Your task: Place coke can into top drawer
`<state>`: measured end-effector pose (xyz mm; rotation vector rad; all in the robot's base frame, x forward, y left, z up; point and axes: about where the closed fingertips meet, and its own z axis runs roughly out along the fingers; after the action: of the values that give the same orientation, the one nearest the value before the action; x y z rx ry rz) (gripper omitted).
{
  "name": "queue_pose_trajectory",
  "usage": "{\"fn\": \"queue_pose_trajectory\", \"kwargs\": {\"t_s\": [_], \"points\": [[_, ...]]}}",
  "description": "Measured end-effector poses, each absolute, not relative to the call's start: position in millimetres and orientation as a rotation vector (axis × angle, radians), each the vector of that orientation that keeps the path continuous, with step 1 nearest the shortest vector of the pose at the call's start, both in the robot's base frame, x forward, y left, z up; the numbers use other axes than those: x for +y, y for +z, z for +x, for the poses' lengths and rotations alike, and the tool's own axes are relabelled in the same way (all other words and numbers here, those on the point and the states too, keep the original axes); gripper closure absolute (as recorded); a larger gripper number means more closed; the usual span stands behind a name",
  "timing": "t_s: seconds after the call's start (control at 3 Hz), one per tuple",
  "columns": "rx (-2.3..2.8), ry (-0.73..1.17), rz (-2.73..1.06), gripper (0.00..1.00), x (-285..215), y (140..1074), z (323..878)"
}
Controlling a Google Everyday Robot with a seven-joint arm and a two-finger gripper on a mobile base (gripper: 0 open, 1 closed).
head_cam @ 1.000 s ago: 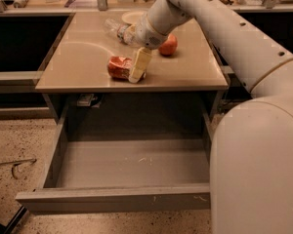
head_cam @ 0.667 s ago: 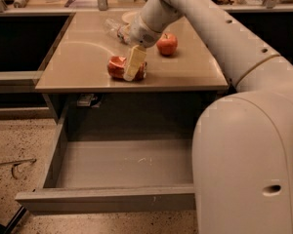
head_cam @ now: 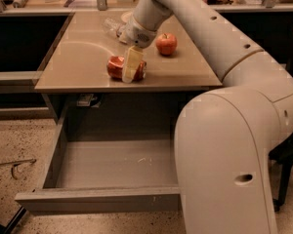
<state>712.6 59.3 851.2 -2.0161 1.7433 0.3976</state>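
Note:
The coke can [head_cam: 116, 67] lies on its side near the front edge of the tan tabletop [head_cam: 78, 67], red and dented. My gripper [head_cam: 132, 65] reaches down from the arm onto the can's right half and hides that part of it. It is open and does not grip the can. The can still rests on the tabletop. Below, the top drawer [head_cam: 88, 200] is pulled wide open, its grey floor bare. The arm's large white body covers the drawer's right side.
A red apple [head_cam: 166, 44] sits on the tabletop just right of the gripper. A clear plastic bottle [head_cam: 111, 27] lies behind it near the back. Dark cabinet fronts flank the table, with speckled floor below.
The gripper edged slightly left over the can. The arm's white body swung left and now covers more of the drawer's right side. The can has not moved.

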Motion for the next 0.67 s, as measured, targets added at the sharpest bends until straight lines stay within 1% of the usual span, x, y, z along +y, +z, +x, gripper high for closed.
{"fn": "queue_pose_trajectory", "kwargs": {"t_s": [0.33, 0.67], "points": [[1.746, 0.397, -2.018, 0.0, 59.2, 850.8, 712.2], [1.856, 0.38, -1.971, 0.0, 57.8, 845.1, 715.4]]}}
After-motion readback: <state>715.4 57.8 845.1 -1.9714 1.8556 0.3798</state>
